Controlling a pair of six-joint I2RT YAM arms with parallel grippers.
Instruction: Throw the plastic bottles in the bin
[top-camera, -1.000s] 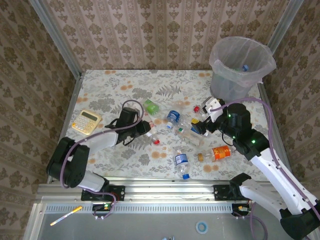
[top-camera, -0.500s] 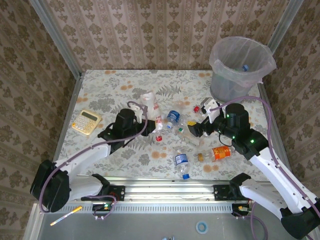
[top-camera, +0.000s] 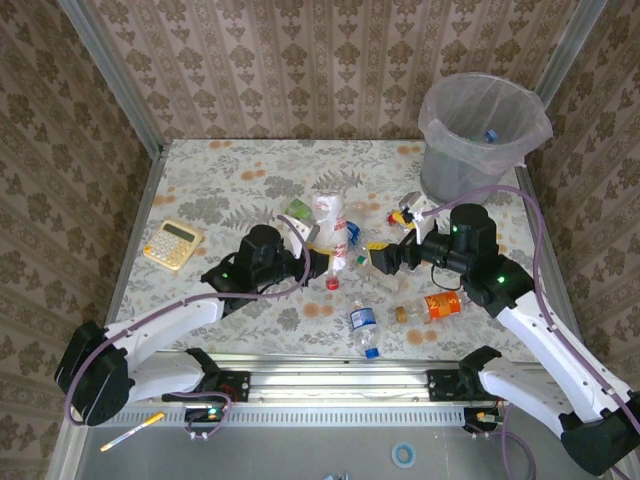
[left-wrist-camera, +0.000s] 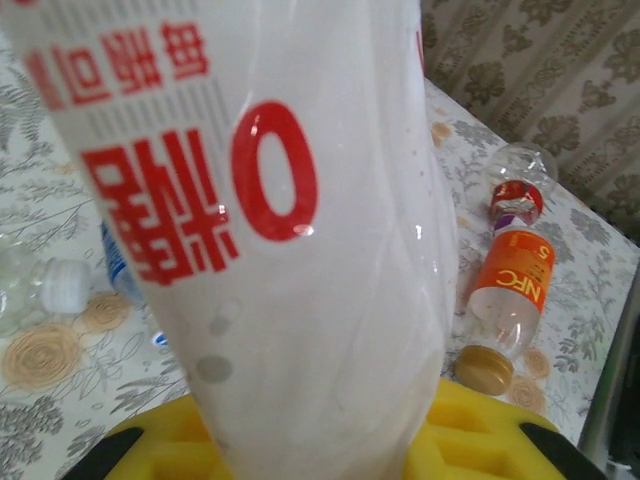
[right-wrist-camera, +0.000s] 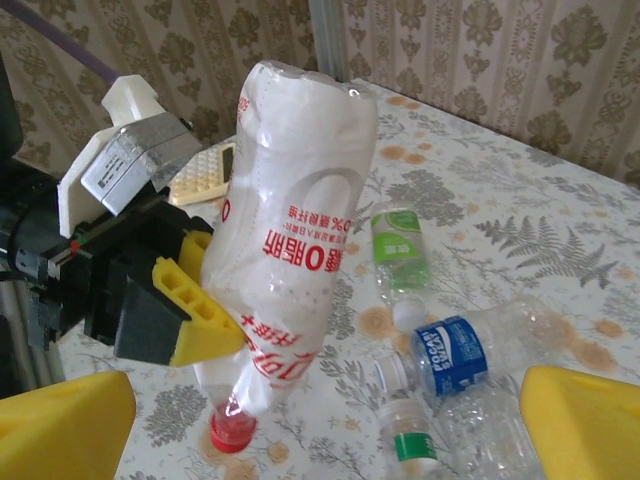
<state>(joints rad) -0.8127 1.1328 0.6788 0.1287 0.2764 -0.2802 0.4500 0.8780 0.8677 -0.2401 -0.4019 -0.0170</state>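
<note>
1. Brown patterned wallpaper closes in a floral counter (top-camera: 240, 180) on three sides.
2. A yellow calculator (top-camera: 172, 243) lies near the counter's left edge.
3. Around mid-counter the left claw (top-camera: 320, 256) pinches a white-labelled bottle (top-camera: 330, 222) by its lower half. The bottle stands nearly upright with its red cap pointing down. The cap hangs clear of the counter. In the left wrist view the red-printed label sits between the claw's yellow pads.
4. A green-labelled bottle (top-camera: 299, 209) lies on its side just to the left of the held one. In the right wrist view a blue-labelled bottle (right-wrist-camera: 450, 355) lies to the right of the green one.
5. The right claw (top-camera: 383, 258) sits just to the right of the held bottle and faces it. Its yellow fingers are spread wide with nothing gripped between them.
6. Toward the near edge lies a clear blue-capped bottle (top-camera: 364, 322). To its right an orange bottle (top-camera: 438, 305) lies on its side, gold cap pointing left.
7. The bin (top-camera: 455, 180) stands in the far right corner, lined with a translucent bag. One small bottle with a blue cap (top-camera: 489, 135) lies inside it.
</note>
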